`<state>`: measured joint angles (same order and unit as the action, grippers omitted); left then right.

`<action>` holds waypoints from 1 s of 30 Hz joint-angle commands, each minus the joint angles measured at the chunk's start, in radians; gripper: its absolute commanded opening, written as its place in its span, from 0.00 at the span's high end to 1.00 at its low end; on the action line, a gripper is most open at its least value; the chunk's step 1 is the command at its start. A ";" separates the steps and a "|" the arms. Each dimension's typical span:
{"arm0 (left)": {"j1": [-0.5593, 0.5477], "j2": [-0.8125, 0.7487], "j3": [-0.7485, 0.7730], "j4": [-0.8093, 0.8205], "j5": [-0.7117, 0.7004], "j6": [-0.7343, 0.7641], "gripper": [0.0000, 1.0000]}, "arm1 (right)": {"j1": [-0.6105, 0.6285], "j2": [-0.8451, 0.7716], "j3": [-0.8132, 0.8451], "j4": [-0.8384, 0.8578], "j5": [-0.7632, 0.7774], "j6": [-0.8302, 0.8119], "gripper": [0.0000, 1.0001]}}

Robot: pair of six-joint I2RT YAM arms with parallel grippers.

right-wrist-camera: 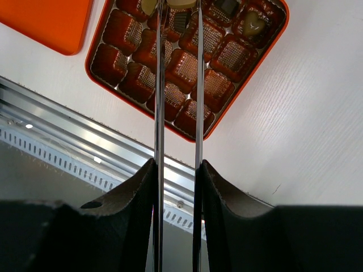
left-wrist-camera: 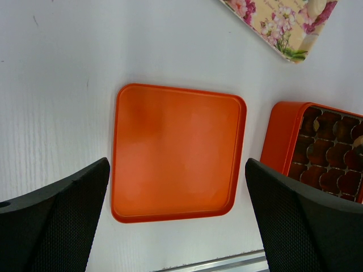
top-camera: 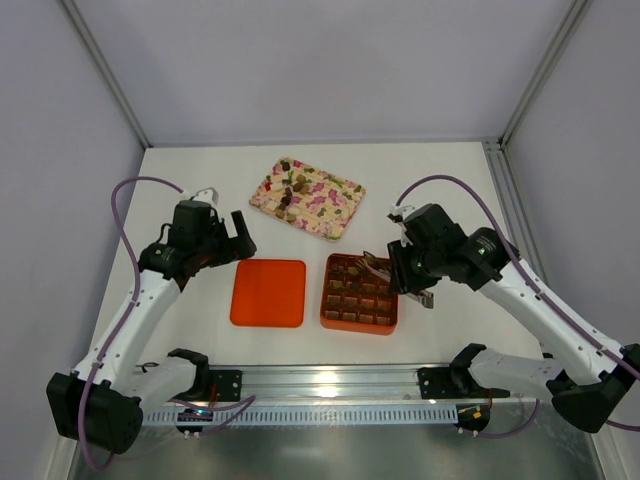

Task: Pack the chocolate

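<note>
**Top and wrist views.** A white table (top-camera: 190, 180) carries three items.

- **Tray:** at far centre, a pink floral-patterned rectangular tray (top-camera: 335, 205) holds a loose cluster of dark brown, mid brown and tan bite-sized chocolate lumps (top-camera: 289, 190).
- **Lid and box:** at near centre, a flat orange square lid (top-camera: 268, 292) lies just beside, but not touching, an orange square box (top-camera: 358, 325) divided into a grid of brown-lined cells. A few cells toward the far side contain lumps, among them a tan heart-shaped piece (right-wrist-camera: 252, 22).
- **Left gripper:** the left gripper (top-camera: 240, 237) hovers over the lid with its jaws spread wide, holding nothing.
- **Right gripper:** the right gripper (top-camera: 380, 265), fitted with long thin metal blades, hangs over the box's far cells. The blades are narrowly apart and pinch a tan chocolate lump (right-wrist-camera: 181, 3) at their tips.
</note>
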<state>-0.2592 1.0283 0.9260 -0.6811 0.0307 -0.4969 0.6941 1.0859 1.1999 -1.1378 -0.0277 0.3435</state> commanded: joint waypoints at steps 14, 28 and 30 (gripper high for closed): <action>0.006 -0.001 0.019 0.015 -0.006 0.003 0.00 | 0.028 -0.098 -0.080 -0.017 0.015 0.048 0.62; 0.005 -0.002 0.019 0.015 -0.006 0.003 0.00 | 0.041 -0.106 -0.134 0.006 0.023 0.072 0.62; 0.005 -0.004 0.017 0.014 -0.006 0.003 0.00 | 0.041 -0.107 -0.135 0.006 0.023 0.072 0.61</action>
<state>-0.2592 1.0283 0.9260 -0.6811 0.0303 -0.4969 0.7277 0.9882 1.0615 -1.1568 -0.0170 0.4007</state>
